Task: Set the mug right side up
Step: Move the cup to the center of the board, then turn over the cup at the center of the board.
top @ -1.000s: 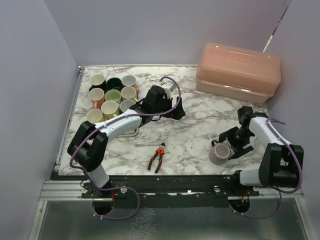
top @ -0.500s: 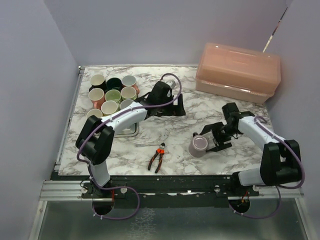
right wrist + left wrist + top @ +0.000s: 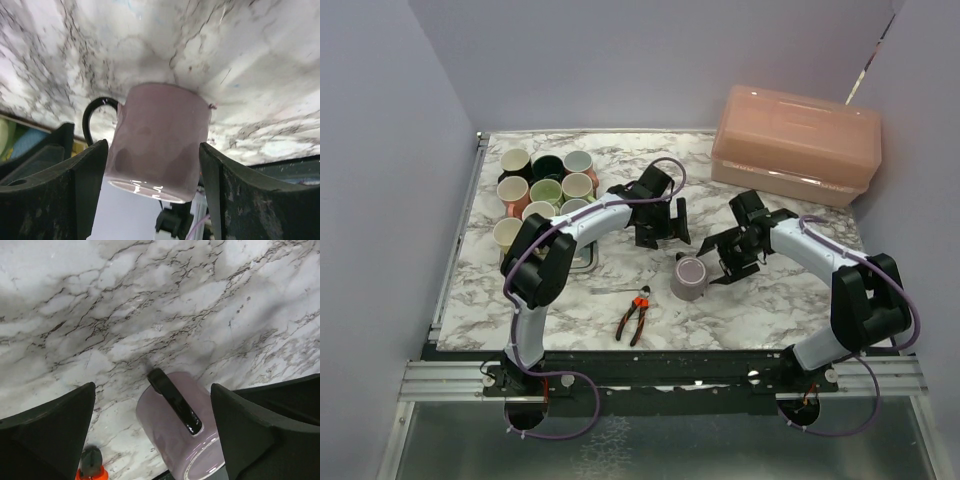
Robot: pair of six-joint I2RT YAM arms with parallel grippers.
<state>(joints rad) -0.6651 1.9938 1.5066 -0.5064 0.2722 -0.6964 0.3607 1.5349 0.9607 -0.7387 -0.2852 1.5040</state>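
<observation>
I see the mug [image 3: 691, 277] base-up on the desk [image 3: 760, 300], unflipped, both jaws spread, the right straddling it.

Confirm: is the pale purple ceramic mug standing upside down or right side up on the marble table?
Upside down. The pale purple ceramic mug shows a closed flat base on top from above, and the right wrist view has its wider mouth end down against the marble table.

Lilac mug [image 3: 691, 277] and right pincer [image 3: 709, 268] now further left, nearer the left pincer [image 3: 660, 234].
</observation>
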